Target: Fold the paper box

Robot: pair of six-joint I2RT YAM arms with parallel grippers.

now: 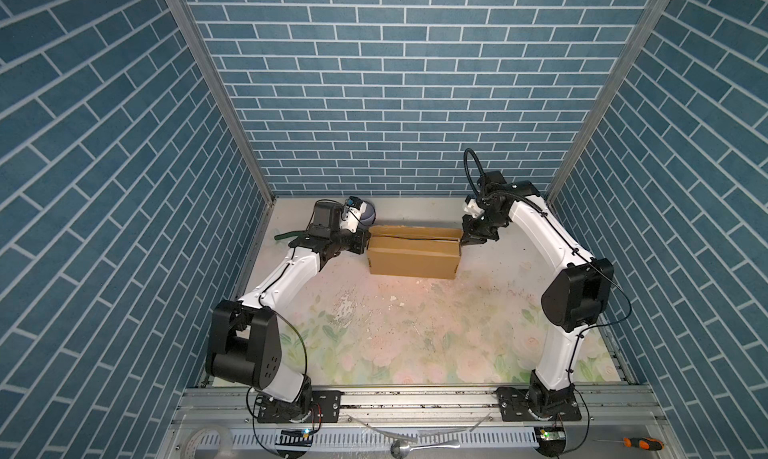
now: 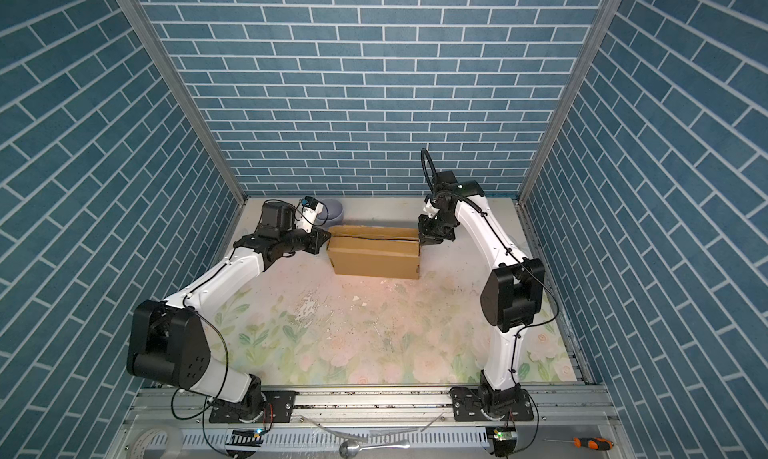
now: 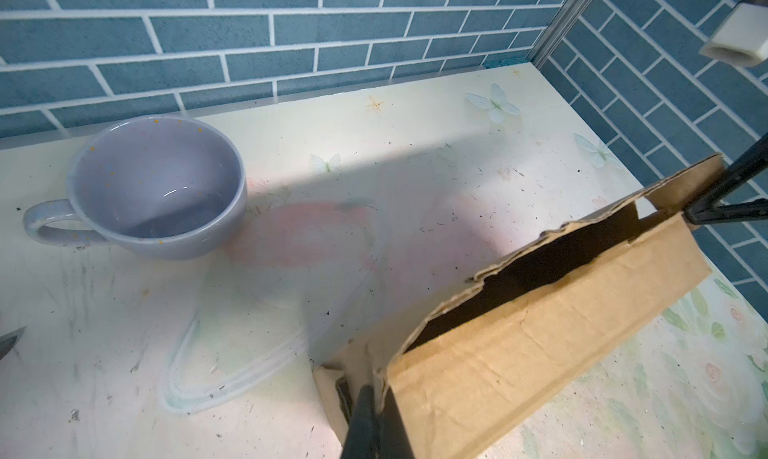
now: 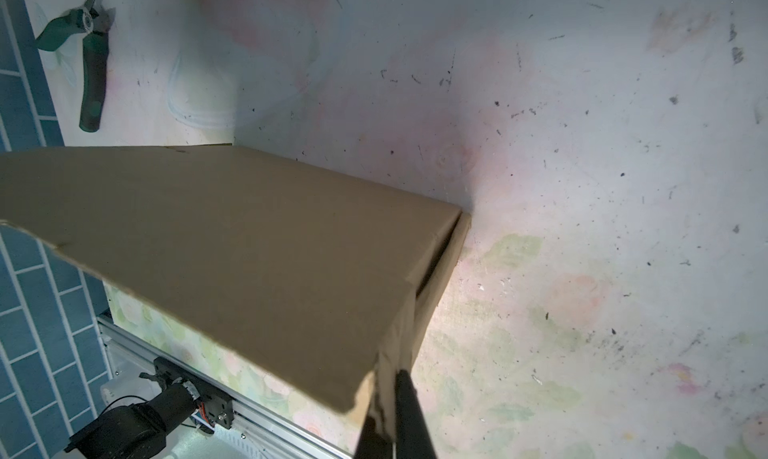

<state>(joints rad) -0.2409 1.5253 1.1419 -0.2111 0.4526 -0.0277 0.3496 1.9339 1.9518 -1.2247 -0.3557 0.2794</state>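
Note:
The brown paper box (image 1: 415, 255) (image 2: 376, 258) stands folded into a long block near the back of the table, with a dark slit along its top far edge. My left gripper (image 1: 365, 243) (image 2: 326, 243) is at its left end, and in the left wrist view it (image 3: 376, 398) is shut on that end's cardboard edge of the box (image 3: 519, 344). My right gripper (image 1: 464, 240) (image 2: 422, 240) is at the right end, and in the right wrist view it (image 4: 390, 394) is shut on the end flap of the box (image 4: 249, 236).
A lilac cup (image 1: 369, 215) (image 2: 333, 211) (image 3: 158, 186) stands behind the left gripper near the back wall. Green-handled pliers (image 1: 286, 235) (image 4: 93, 70) lie at the back left. A screwdriver (image 1: 638, 428), spoon (image 1: 415, 446) and tape roll (image 1: 203, 440) lie beyond the front rail.

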